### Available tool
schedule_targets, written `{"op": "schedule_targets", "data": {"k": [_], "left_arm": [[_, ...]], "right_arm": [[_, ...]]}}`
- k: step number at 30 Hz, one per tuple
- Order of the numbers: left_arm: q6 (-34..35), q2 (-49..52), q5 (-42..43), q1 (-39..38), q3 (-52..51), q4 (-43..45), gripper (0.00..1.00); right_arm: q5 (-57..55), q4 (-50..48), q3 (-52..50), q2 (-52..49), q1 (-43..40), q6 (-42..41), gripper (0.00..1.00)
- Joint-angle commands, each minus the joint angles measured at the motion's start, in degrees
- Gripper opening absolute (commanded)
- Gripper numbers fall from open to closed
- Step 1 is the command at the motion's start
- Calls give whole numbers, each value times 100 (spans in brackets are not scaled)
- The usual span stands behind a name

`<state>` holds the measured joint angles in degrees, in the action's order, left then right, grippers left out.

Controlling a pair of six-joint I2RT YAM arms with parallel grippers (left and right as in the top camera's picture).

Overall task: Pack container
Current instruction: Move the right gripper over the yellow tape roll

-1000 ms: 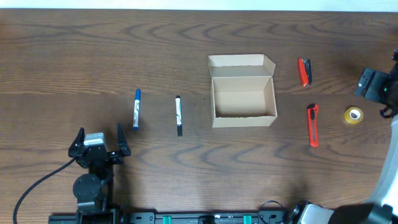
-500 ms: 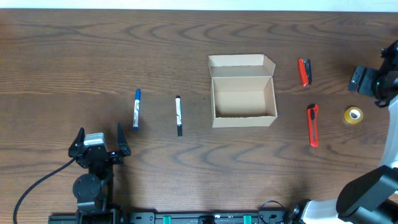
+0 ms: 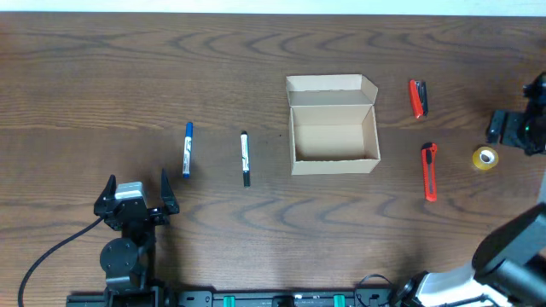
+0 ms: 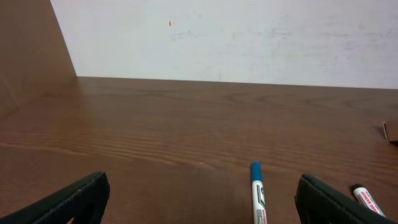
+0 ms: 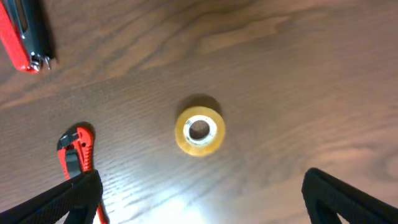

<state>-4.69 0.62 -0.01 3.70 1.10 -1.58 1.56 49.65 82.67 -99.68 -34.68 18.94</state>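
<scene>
The container (image 3: pixel 334 139) is an open tan cardboard box in the table's middle, its lid flap folded back. It looks empty. A blue marker (image 3: pixel 187 148) and a black marker (image 3: pixel 245 157) lie to its left; both show in the left wrist view, blue (image 4: pixel 257 196) and black (image 4: pixel 368 200). A red utility knife, a red-and-black stapler and a yellow tape roll (image 3: pixel 485 158) lie to its right. My left gripper (image 3: pixel 136 194) is open and empty near the front edge. My right gripper (image 3: pixel 512 128) is open above the tape roll (image 5: pixel 199 130).
The right wrist view shows the red-and-black stapler (image 5: pixel 22 37) at top left and the red knife by my left finger. A pale wall (image 4: pixel 249 37) stands behind the table's far edge.
My right arm has shifted near the right edge, moving slightly down toward the tape roll. The left arm and all objects have not moved.
</scene>
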Motion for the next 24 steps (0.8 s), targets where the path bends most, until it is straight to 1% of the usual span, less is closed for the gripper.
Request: {"op": "schedule_targets", "data": {"k": [1,6,13,24], "left_arm": [[20,-42,-13,31,-85,-282,95],[20,-42,-13,31,-85,-282,95],[20,-42,-13,31,-85,-282,95],[20,-42,-13,31,-85,-282,95]], "right_arm": [[330,-44,90,-330,-11,299,99],[341,-109,90,-723,133,299,98],[345,-223,90,-997,308,297,98],[367,-212,90,-1202,348,273,99]]}}
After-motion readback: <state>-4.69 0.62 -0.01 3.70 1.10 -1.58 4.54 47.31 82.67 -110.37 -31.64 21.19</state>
